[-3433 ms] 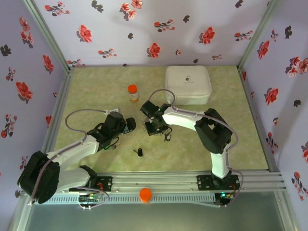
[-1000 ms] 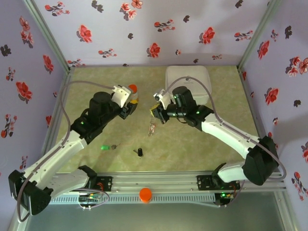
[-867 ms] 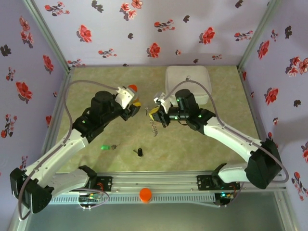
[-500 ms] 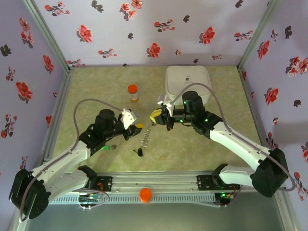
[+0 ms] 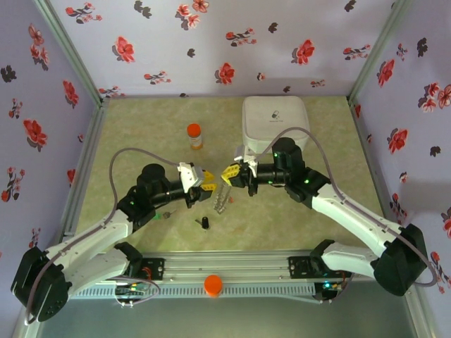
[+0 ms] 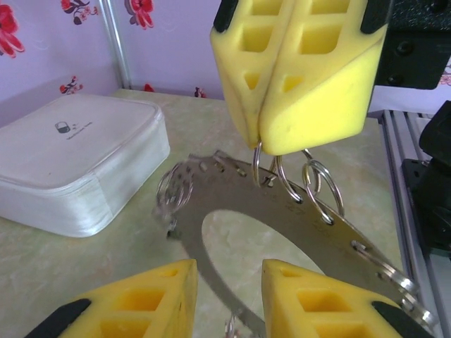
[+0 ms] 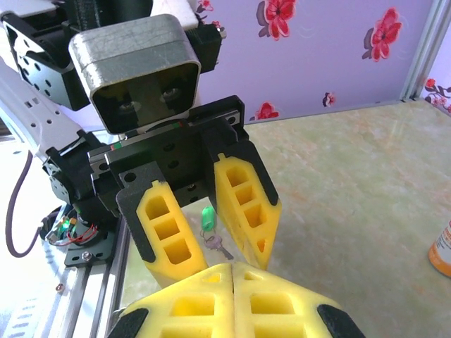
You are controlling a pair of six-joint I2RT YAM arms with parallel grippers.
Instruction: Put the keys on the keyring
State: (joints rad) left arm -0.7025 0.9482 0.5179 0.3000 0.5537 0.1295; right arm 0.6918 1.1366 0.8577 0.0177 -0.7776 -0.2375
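The keyring, a silvery flat ring carrying small wire loops, hangs from my right gripper, which is shut on one of its loops. In the top view the keyring dangles between both grippers above the table. My left gripper faces it, open, with the ring's lower arc passing between its yellow fingers without touching. From the right wrist, my right gripper points at the left gripper. A green-headed key lies on the table behind it. A black-headed key lies near the front.
A white rounded-square case sits at the back right, also in the left wrist view. An orange bottle stands at the back left of centre. The aluminium rail runs along the near edge.
My left arm has swung over from beside the orange bottle to meet the ring, and its jaws have narrowed. The right gripper has carried the keyring higher.
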